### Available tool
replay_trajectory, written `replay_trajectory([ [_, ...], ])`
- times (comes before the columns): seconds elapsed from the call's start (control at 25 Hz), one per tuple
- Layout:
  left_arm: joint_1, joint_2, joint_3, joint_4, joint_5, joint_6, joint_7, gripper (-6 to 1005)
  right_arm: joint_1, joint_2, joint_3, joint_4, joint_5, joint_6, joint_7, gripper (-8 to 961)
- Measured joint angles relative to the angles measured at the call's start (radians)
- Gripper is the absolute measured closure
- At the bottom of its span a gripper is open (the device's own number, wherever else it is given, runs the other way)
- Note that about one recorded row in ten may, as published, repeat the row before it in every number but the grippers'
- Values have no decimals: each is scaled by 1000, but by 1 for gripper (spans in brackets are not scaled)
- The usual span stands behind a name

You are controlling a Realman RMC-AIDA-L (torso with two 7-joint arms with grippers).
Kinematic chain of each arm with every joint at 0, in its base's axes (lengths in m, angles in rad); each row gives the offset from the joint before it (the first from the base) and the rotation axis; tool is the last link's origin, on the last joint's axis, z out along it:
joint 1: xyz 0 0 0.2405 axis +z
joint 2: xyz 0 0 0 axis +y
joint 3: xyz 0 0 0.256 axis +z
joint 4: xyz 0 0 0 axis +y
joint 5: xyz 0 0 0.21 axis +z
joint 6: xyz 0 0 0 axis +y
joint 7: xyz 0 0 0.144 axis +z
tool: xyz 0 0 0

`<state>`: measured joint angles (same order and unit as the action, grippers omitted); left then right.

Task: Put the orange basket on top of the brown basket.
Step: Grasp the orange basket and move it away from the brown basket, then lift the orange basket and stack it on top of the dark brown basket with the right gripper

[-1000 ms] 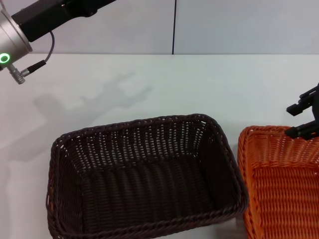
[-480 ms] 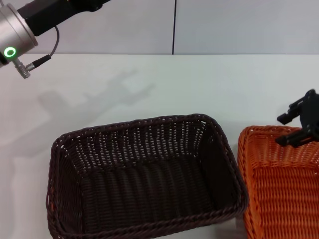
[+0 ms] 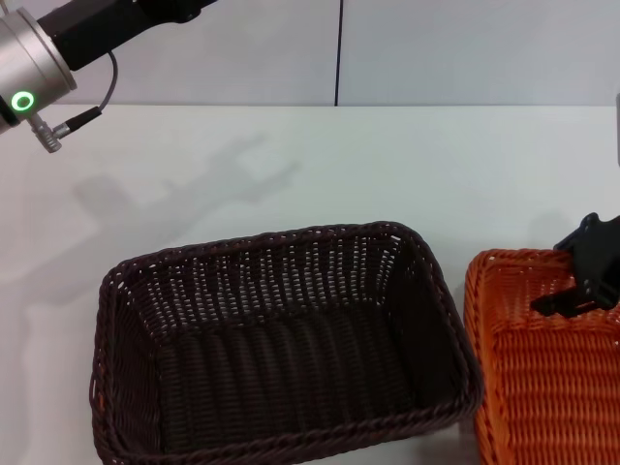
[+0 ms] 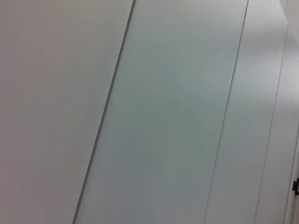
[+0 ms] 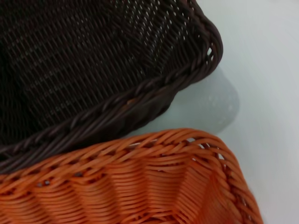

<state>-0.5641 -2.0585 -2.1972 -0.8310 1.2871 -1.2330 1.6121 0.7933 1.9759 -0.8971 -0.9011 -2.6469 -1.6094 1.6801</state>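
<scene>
I can read no text, label, brand or number anywhere in my views. The only sign is a small green ring light [image 3: 21,101] glowing on the silver cuff of my left arm [image 3: 34,68]; it carries no lettering that I can make out.

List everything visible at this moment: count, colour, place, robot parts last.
brown basket: one, dark brown, on the table, centre-left, empty.
orange basket: one, bright orange, beside the brown basket on its right, partly cut off by the frame edge.
table: one, white, under both baskets.
wall panels: pale grey, behind the table.
left arm: silver and black, raised at far left; tool out of view.
right tool: black, over the orange basket's far rim.
</scene>
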Motion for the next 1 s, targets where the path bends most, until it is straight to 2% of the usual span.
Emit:
replay_trajectory([
  [0.04,1,0,0,0,0,0,0,140,-2,0,1,-1,-2,0,0,391],
  [0.24,6,0,0,0,0,0,1,140,-17,-8,6,-8,-30,-24,9,605],
  [0.32,9,0,1,1,0,0,2,140,-27,-23,17,-14,-79,-39,26,615],
  [0.36,9,0,1,1,0,0,2,140,-27,-23,17,-14,-79,-39,26,621],
  [0.68,9,0,-1,26,0,-1,11,140,-45,-110,118,-27,-109,-216,45,662],
  [0.72,9,0,-2,27,0,-1,14,140,-54,-127,139,-40,-110,-265,48,699],
  [0.8,9,0,-2,28,0,-1,20,140,-60,-133,147,-49,-113,-288,50,772],
  [1.0,8,-2,-9,32,0,-4,26,140,-92,-155,168,-79,-134,-341,75,829],
])
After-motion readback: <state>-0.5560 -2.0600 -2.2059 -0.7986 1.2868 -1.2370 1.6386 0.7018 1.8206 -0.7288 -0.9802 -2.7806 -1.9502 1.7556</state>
